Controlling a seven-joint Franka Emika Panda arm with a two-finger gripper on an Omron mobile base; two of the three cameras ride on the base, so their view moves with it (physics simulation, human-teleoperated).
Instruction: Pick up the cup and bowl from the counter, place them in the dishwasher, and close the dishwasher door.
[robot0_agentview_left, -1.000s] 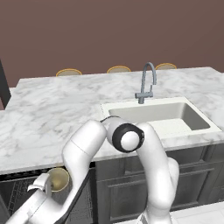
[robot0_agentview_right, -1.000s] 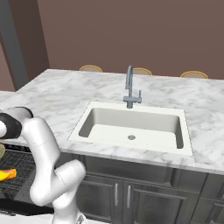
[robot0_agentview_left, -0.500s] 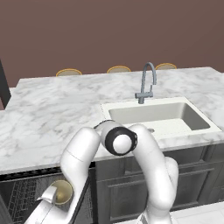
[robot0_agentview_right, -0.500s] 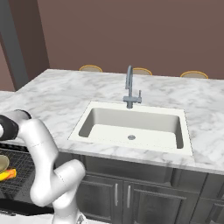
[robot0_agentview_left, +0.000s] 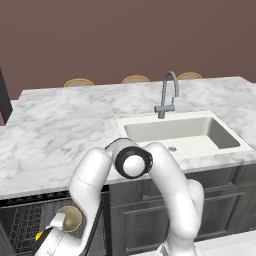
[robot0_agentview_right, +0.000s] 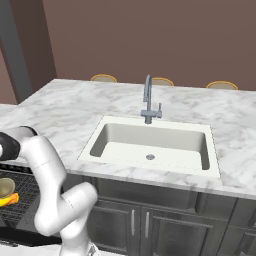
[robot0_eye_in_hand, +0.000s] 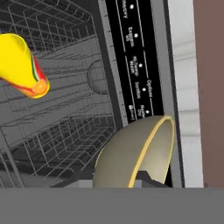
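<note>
My gripper (robot0_eye_in_hand: 141, 182) is shut on the rim of the tan-olive bowl (robot0_eye_in_hand: 131, 162), which it holds tilted on edge. The bowl (robot0_agentview_left: 70, 218) hangs low, just over the grey wire rack of the open dishwasher (robot0_agentview_left: 25, 222), below the counter (robot0_agentview_left: 60, 125) edge. From the right side the bowl (robot0_agentview_right: 6, 187) sits above the rack (robot0_agentview_right: 27, 192). The yellow cup (robot0_eye_in_hand: 22, 65) with red-orange blotches lies on its side in the rack, beside the bowl (robot0_agentview_right: 9, 200). The dishwasher door (robot0_agentview_right: 22, 238) lies open and low at the left.
A black control strip (robot0_eye_in_hand: 135, 65) with white labels runs along the dishwasher's edge next to the bowl. The cream sink (robot0_agentview_left: 180, 132) with its grey tap (robot0_agentview_left: 167, 95) is inset to the right. Dark cabinet fronts (robot0_agentview_right: 150, 225) stand below it. Tan stool tops (robot0_agentview_left: 135, 79) line the far side.
The arm has folded lower and to the left, carrying the bowl down toward the rack. Over the last half second the bowl has hardly moved.
</note>
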